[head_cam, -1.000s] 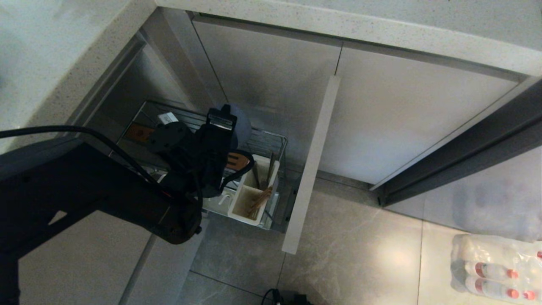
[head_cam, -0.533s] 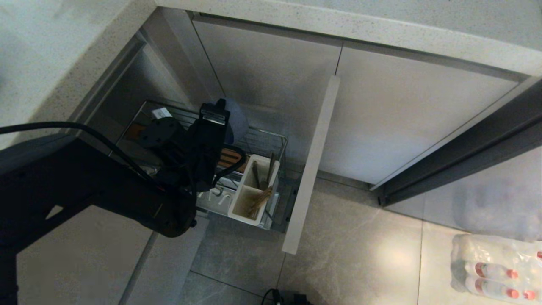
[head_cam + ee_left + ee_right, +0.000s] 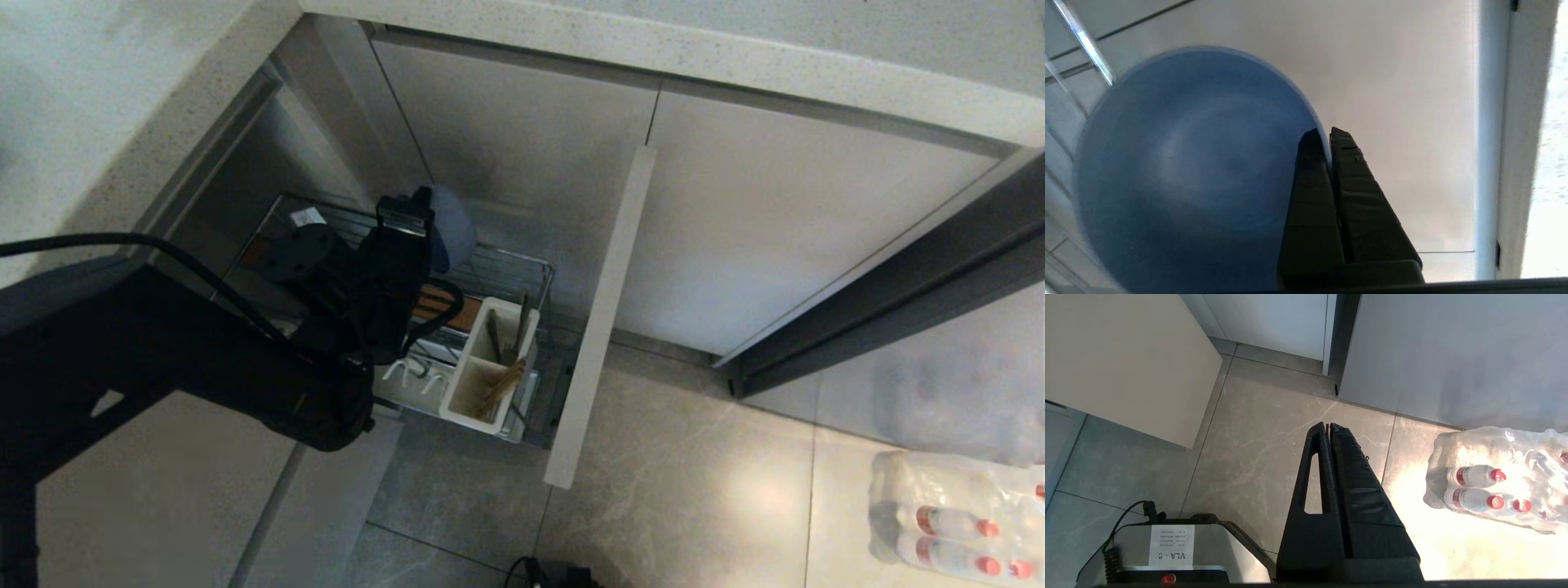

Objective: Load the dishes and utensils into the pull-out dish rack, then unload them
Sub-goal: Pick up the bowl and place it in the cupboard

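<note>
Bowl point(image 3: 1184, 163) rim is pinched between your left gripper point(image 3: 1322, 136) fingers, held above the pulled-out dish rack point(image 3: 522, 278); chopsticks point(image 3: 500, 390) stand in its white caddy point(image 3: 469, 384). Your right gripper point(image 3: 1327, 426) hangs pressed together over the floor point(image 3: 1257, 445).

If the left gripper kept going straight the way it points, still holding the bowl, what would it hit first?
Probably the pale cabinet panel that fills the wrist view beyond the left gripper, which is shut on the rim of the blue bowl. Nothing shows in between, though depth is hard to judge.
</note>
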You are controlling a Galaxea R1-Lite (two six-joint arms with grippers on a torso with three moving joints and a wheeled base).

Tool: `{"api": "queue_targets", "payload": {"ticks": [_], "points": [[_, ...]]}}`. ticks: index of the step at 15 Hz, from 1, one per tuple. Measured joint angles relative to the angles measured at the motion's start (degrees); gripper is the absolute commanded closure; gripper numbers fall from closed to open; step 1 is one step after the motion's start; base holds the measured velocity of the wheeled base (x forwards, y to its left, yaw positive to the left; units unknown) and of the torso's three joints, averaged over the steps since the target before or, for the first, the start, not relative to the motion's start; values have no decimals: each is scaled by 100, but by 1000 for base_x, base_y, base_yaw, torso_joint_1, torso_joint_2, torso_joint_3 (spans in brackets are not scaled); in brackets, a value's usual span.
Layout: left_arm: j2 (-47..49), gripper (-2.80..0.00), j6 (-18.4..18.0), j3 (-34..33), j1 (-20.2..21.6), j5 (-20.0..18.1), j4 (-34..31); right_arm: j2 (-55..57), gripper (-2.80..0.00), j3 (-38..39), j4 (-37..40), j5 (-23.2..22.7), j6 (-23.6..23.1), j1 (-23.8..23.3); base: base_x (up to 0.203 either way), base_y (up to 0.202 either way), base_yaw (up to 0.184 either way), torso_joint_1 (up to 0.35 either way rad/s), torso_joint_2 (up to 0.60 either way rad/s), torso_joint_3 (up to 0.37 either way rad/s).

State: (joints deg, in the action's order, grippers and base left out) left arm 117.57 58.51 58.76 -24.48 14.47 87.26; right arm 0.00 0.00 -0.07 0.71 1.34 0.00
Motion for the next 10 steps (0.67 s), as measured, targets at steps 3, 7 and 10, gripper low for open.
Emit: {"api": "queue_targets", "payload": {"ticks": [3, 7, 10], "points": [[78, 0, 204, -22, 10, 8, -2, 0, 0, 0, 0, 0, -2, 0, 0, 0, 0, 0, 0, 0], [129, 0, 328, -27, 21, -1, 7, 0, 0, 0, 0, -2, 0, 0, 0, 0, 0, 0, 0, 0], [114, 0, 334, -24, 23, 24, -2, 0, 0, 0, 0, -2, -2, 0, 0, 0, 0, 0, 0, 0]]}}
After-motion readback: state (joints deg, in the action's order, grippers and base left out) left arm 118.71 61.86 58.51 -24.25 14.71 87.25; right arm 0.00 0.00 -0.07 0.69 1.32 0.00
